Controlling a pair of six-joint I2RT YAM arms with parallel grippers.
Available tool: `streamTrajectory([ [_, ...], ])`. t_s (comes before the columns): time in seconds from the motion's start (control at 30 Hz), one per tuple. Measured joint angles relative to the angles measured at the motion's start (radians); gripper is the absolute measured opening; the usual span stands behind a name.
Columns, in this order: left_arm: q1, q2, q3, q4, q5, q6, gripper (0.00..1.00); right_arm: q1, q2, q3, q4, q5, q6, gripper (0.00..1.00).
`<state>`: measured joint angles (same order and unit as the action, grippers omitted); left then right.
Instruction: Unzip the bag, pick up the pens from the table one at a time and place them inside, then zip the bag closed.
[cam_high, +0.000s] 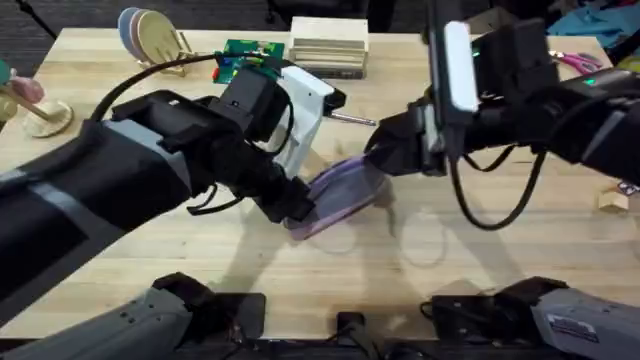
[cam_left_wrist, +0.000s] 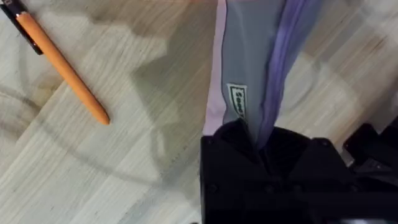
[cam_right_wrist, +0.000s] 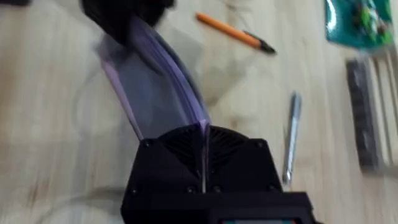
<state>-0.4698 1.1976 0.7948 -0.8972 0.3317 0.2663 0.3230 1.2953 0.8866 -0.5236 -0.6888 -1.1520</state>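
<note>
The lavender bag (cam_high: 345, 188) is lifted a little off the table (cam_high: 480, 250) and held stretched between both arms. My left gripper (cam_left_wrist: 255, 140) is shut on one end of it, with the bag (cam_left_wrist: 249, 62) running away from the fingers. Shut on the other end, along the zipper edge (cam_right_wrist: 180, 74), is my right gripper (cam_right_wrist: 204, 127). The orange pen (cam_left_wrist: 62, 62) with a black end lies on the wood beside the bag, also seen as the orange pen (cam_right_wrist: 233, 32). Farther out lies the silvery pen (cam_right_wrist: 291, 137), just beyond the bag in the overhead view (cam_high: 352, 119).
A rack of plates (cam_high: 150, 35), a green packet (cam_high: 245, 52) and a pale box (cam_high: 328, 45) line the far edge. Pink-handled scissors (cam_high: 575, 62) lie at the far right, a small wooden block (cam_high: 612, 198) at the right edge. A white piece (cam_high: 305, 110) sits on the left arm.
</note>
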Motion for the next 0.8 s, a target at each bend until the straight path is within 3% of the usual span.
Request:
streamTrajectory([
  [0.33,0.000,0.000,0.000,0.011,-0.003,0.020,0.042,0.210,0.007,0.003,0.031,0.005,0.008,0.031],
  [0.5,0.000,0.000,-0.003,0.027,0.003,0.058,0.042,0.325,0.071,0.003,0.166,0.005,0.084,0.031],
  [0.73,0.000,0.000,-0.005,0.031,0.008,0.072,0.042,0.346,0.086,0.003,0.190,0.005,0.133,0.031],
  [0.8,0.000,0.000,-0.005,0.032,0.009,0.075,0.042,0.346,0.086,0.003,0.191,0.004,0.142,0.126],
])
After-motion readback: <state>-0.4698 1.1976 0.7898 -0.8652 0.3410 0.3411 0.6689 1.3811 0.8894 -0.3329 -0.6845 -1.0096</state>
